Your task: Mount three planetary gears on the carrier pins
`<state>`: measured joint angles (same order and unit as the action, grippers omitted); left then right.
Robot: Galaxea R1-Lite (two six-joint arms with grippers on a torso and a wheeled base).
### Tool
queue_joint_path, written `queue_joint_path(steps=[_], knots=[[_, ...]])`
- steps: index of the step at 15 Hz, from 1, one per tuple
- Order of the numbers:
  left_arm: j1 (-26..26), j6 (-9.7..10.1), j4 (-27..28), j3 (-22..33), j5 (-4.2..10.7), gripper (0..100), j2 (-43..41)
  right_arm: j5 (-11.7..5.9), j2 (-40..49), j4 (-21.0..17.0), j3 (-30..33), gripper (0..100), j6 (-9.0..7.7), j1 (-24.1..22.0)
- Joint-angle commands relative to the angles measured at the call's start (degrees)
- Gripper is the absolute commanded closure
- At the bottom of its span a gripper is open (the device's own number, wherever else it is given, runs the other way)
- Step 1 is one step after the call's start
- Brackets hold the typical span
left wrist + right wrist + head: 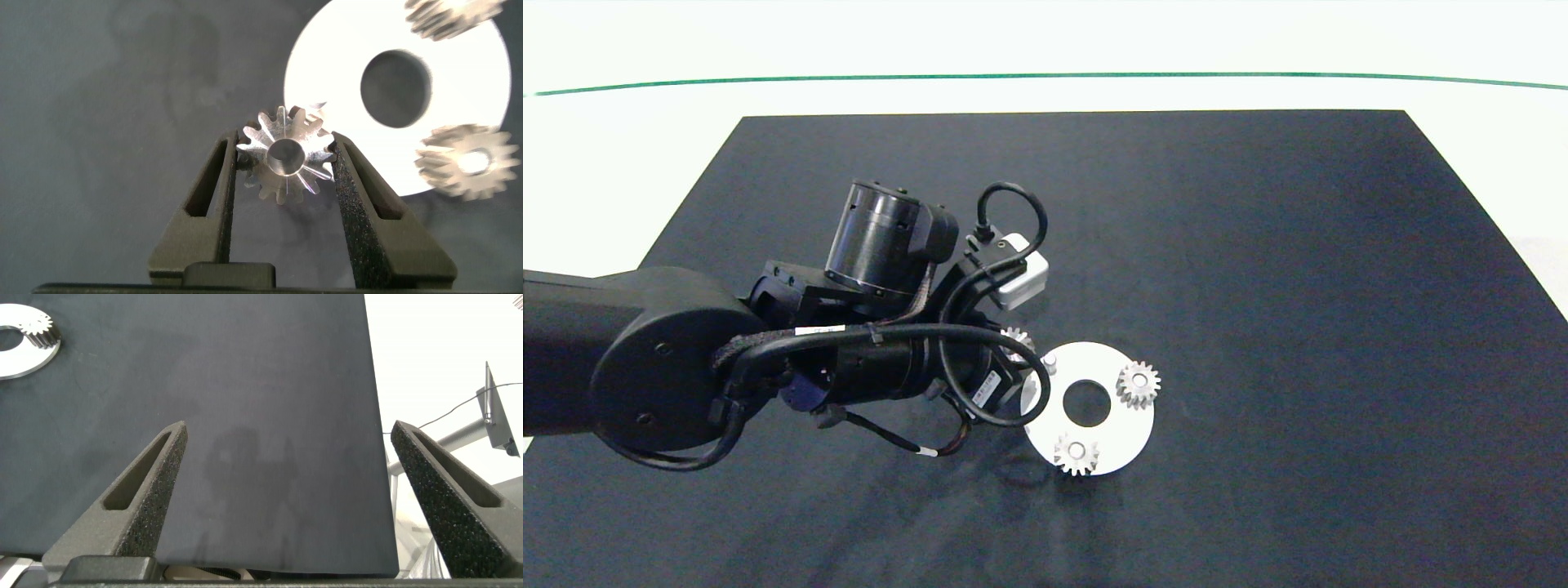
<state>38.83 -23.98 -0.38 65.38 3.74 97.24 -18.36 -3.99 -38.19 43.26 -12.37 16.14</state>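
The left gripper's point(284, 167) fingers are clamped on the third planetary gear point(286, 155), just beside the white disc point(1123, 433) where two gears point(1138, 385) sit on pins. The free pin point(1049, 360) is close; a tilted bore could jam on it. The arm reaches in from the left, wrist angled down. The right gripper point(286, 465), fingers wide apart, hangs over the mat's edge.
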Motion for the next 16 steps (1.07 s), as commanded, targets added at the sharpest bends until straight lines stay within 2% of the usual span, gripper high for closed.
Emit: queue_joint_path(steps=[1,3,7,9,16], knots=[[2.04,-0.02,-0.06,0.54,0.12,87,0.58,-0.10,-0.06,-0.22,-0.02,0,-0.11,0.03],[3.36,1.04,-0.24,0.80,0.21,87,1.54,-0.10,-0.06,-0.22,-0.02,0,-0.02,0.03],[3.54,1.04,-0.33,3.00,0.30,87,3.83,-0.10,-0.06,-0.22,-0.02,0,-0.11,0.03],[3.54,0.95,-0.50,3.88,2.50,87,4.88,-0.10,0.03,-0.22,-0.02,0,-0.11,0.03],[3.71,1.04,-0.68,4.23,2.67,87,6.03,-0.10,0.03,-0.22,-0.02,0,-0.11,0.03]])
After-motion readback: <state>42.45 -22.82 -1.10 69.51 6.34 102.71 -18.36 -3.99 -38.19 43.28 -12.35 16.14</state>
